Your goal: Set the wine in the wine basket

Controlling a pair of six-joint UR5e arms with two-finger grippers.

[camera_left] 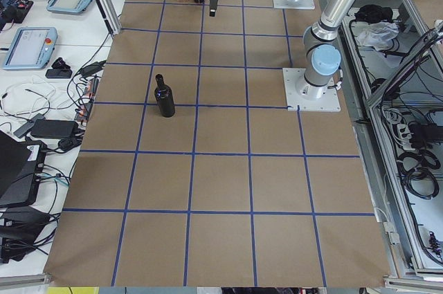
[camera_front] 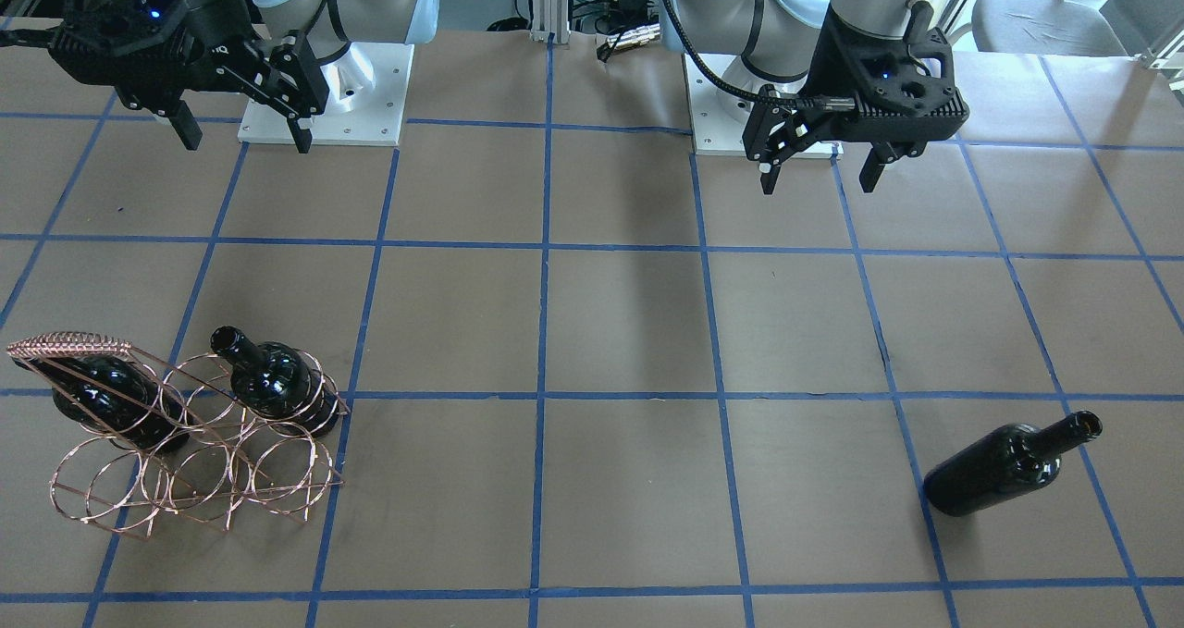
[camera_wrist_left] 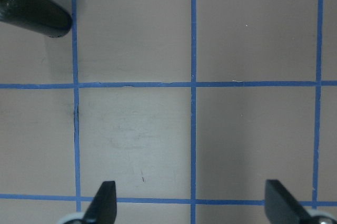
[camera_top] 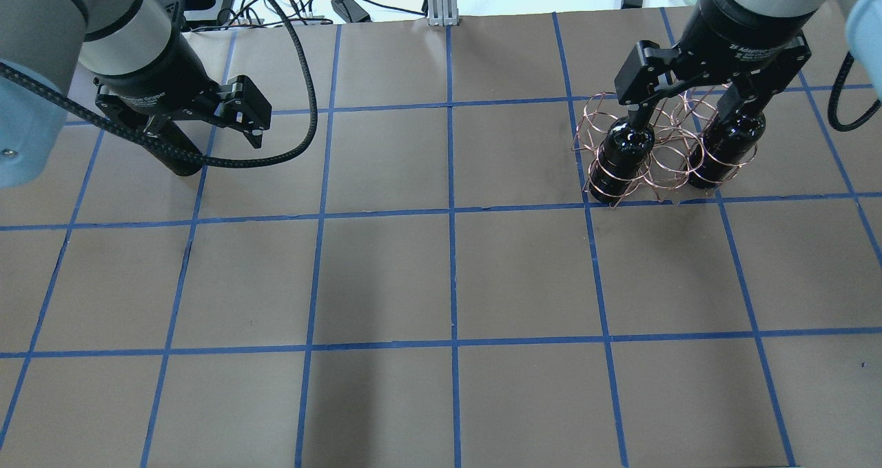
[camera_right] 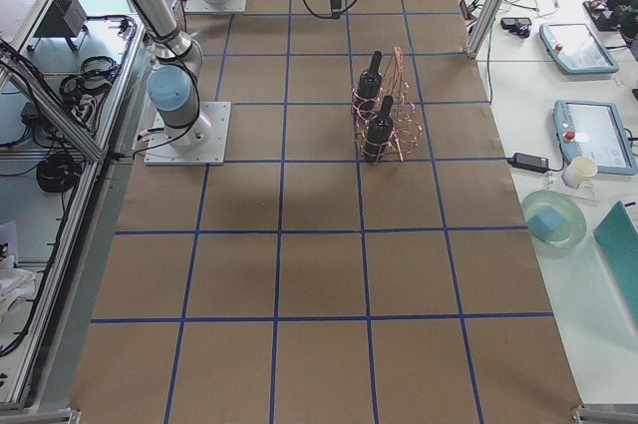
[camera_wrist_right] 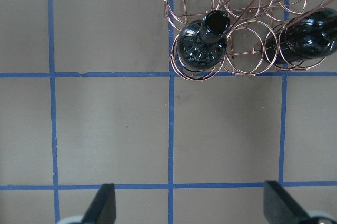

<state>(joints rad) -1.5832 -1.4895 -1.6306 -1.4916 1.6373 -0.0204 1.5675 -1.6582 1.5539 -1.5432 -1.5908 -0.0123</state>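
Note:
A dark wine bottle (camera_front: 1008, 466) stands upright alone on the table, in the left arm's half; it also shows in the exterior left view (camera_left: 164, 97) and at the top left of the left wrist view (camera_wrist_left: 31, 10). The copper wire wine basket (camera_front: 199, 475) stands in the right arm's half and holds two look-alike bottles (camera_front: 277, 380) (camera_front: 109, 397). My left gripper (camera_front: 818, 182) hangs open and empty, high above the table, back from the lone bottle. My right gripper (camera_front: 246, 141) is open and empty, high and back from the basket (camera_wrist_right: 247, 2).
Brown table cover with a blue tape grid. Both arm bases (camera_front: 324, 101) (camera_front: 740, 119) sit at the robot's edge. Tablets, cables and a bowl lie on a bench along the table's edge opposite the arm bases.

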